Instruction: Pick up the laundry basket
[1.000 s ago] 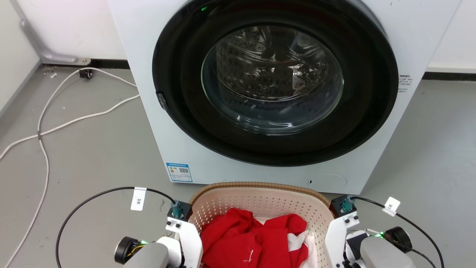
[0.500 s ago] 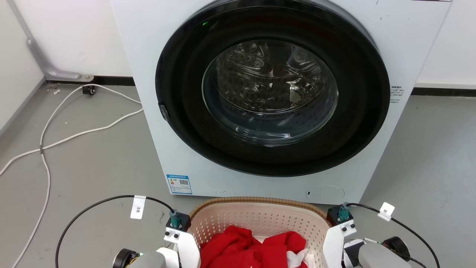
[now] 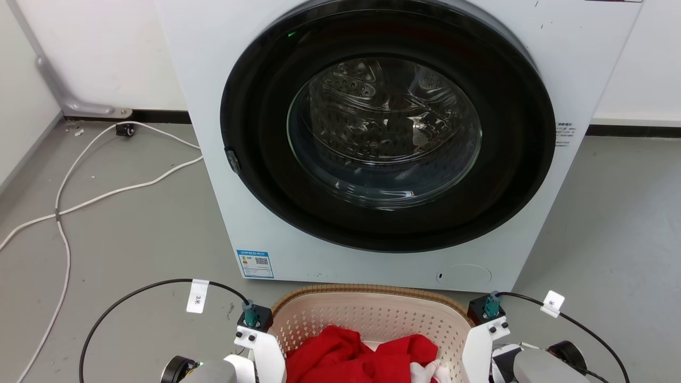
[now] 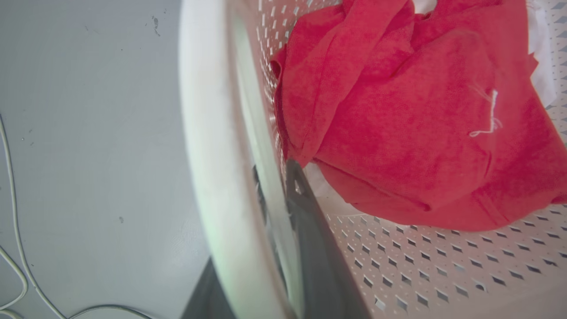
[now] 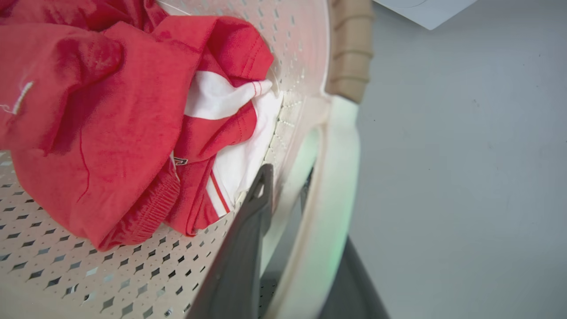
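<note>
The laundry basket (image 3: 372, 319), holding red clothes (image 3: 351, 356), is just before the washing machine (image 3: 213, 106). Your left gripper (image 4: 274, 177) and right gripper (image 5: 287, 177) each clamp a white side handle (image 4: 208, 133). Expect light, stiff but slightly flexing plastic; lift both sides evenly.

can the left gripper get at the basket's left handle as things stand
Yes, it seems so: the left gripper straddles the laundry basket's white handle, one finger inside the perforated wall and one outside, with nothing in between.

Found laundry basket (image 3: 372, 319) just before the washer (image 3: 383, 127), clothes (image 3: 346, 356) in it, cable (image 3: 57, 211) on floor (image 3: 138, 239) left of the washer, wall (image 3: 106, 53) behind it.
</note>
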You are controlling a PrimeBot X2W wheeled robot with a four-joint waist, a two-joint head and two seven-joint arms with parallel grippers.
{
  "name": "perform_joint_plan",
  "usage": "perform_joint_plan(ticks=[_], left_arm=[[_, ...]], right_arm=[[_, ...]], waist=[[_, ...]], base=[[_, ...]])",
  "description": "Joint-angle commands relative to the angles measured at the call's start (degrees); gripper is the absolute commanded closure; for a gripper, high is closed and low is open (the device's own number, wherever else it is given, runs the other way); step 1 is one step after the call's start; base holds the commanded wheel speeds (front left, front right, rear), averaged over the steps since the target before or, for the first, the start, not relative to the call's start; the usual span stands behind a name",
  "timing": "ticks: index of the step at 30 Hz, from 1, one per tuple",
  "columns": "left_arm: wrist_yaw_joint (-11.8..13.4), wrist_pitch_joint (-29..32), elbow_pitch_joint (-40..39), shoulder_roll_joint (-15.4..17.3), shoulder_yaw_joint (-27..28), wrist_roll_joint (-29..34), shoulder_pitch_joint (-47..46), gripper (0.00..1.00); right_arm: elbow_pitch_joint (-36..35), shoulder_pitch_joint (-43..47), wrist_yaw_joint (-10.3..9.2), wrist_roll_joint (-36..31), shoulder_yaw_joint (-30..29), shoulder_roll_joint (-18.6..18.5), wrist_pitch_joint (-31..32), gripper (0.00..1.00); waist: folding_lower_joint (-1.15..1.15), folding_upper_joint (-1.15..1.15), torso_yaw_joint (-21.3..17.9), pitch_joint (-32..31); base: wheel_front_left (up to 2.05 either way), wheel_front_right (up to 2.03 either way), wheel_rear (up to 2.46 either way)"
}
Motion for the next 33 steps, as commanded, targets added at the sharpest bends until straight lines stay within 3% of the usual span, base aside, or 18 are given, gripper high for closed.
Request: perform_joint_plan(ticks=[1,33], left_arm=[[-0.14,0.14,0.03,0.93,-0.77,-0.46,-0.88,1.0],[-0.14,-1.07,1.33,1.44,-8.36,-8.12,-2.09,1.0]], right_arm=[[-0.21,-0.3,-0.04,0.51,0.94,-1.07,0.07,1.0],[0.32,-2.09,-0.04,9.94,9.85,-2.32,0.07,1.0]], waist=[[0.0,0.0,0.01,0.1],[0.0,0.0,-0.22,0.95]], base=[[0.0,0.0,0.0],[0.0,0.0,0.0]])
